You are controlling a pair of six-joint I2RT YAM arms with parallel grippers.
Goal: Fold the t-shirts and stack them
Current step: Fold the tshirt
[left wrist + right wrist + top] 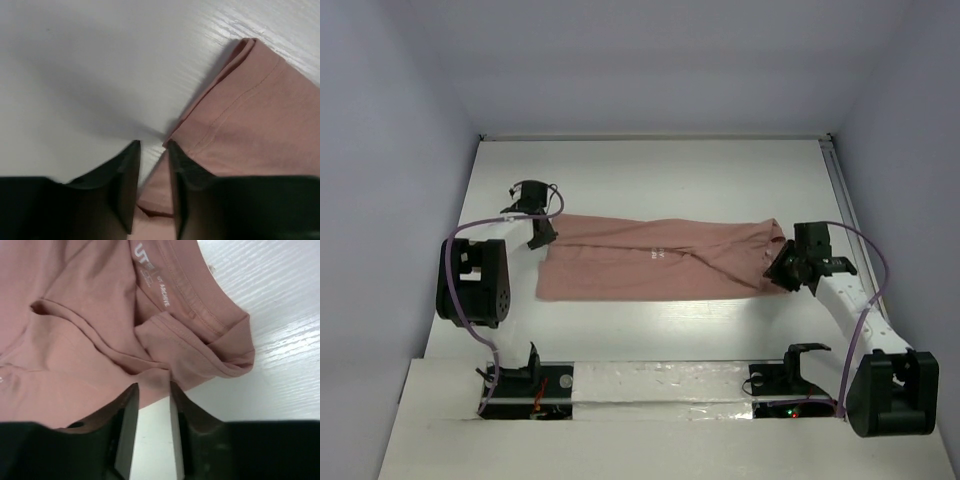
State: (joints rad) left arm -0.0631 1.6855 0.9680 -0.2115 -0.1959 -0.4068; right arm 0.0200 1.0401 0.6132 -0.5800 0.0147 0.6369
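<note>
As laid out now, stretched in a long, narrow band across the middle of the white table (650,170): dusty-pink t-shirt (660,258), apparently doubled lengthwise, hem end to the left, collar end to the right. Seems a lengthwise fold set down, crosswise folds not yet made. Left gripper (541,236) at the far left corner, down at the hem (227,112); jaws parted narrowly, cloth showing beneath the gap but not visibly pinched. Right gripper (780,270) at the collar end, jaws likewise a little apart, bare table between them, tips just short of a bunched sleeve fold (200,347); nothing held. Beside it, neck label (150,277) with white lettering, face up. Next move likely calls for a fresh grip on one end, through all layers, then a lift and carry over toward the other end, keeping edges squared and smoothing the rumple by the collar first.
</note>
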